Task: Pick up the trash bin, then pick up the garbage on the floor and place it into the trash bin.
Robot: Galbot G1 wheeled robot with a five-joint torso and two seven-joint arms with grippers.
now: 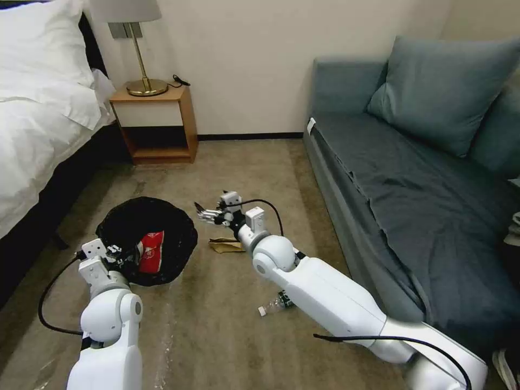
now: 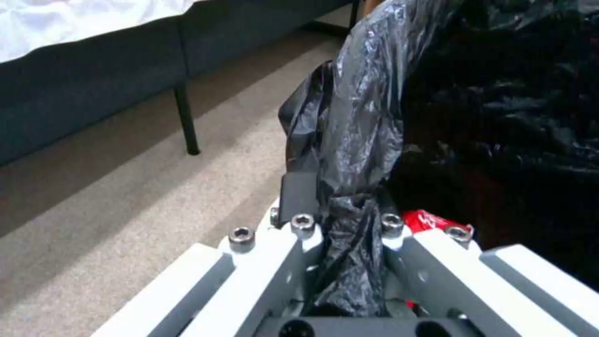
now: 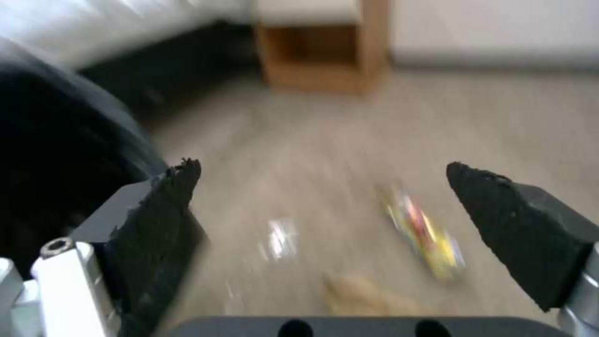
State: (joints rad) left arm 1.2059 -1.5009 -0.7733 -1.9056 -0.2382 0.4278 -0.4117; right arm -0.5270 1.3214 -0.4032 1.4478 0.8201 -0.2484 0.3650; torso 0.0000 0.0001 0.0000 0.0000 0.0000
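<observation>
left gripper (image 2: 340, 220) fingers clamped on black-bagged round white trash bin (image 1: 146, 238) rim | right gripper (image 3: 325, 220) fingers wide open, empty, just right of bin | shiny gold-brown snack wrapper (image 3: 424, 234) on floor ahead of its fingers, lying lengthwise away

The carpet floor (image 1: 227, 162) carries the litter: a crumpled brown paper bag (image 1: 225, 246) near the middle, a clear bottle (image 1: 273, 305) at five o'clock from it, and a wooden nightstand (image 1: 157, 122) off at eleven.

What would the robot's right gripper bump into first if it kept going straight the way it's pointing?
Probably just carpet. The open right gripper points over the floor toward the wooden nightstand; a shiny wrapper lies below its line. Depth is hard to judge.
</observation>
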